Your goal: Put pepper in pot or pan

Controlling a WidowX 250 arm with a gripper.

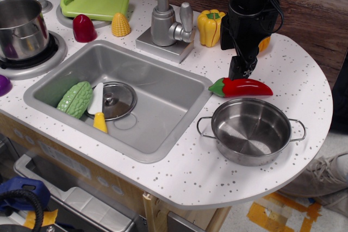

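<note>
A long shiny red toy pepper (241, 87) is laid on the white speckled worktop (283, 58), between the black end effector (241, 69) and the wide shiny steel pot (251, 130). Whether the end effector is open cannot be told. A wooden wall (321, 4) is seen behind.

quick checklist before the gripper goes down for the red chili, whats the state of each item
1. Red chili lies free on the counter, nothing on it: ok.
2. Gripper directly over the chili's middle: ok, as far as this one view shows.
3. Jaws open enough for the chili: cannot tell, fingers merge into one dark shape.
4. Shallow steel pot empty and upright: ok.
5. Path from chili to pot unobstructed, pot sits just in front of it: ok.
6. Yellow bell pepper well away from the chili: ok.
</note>
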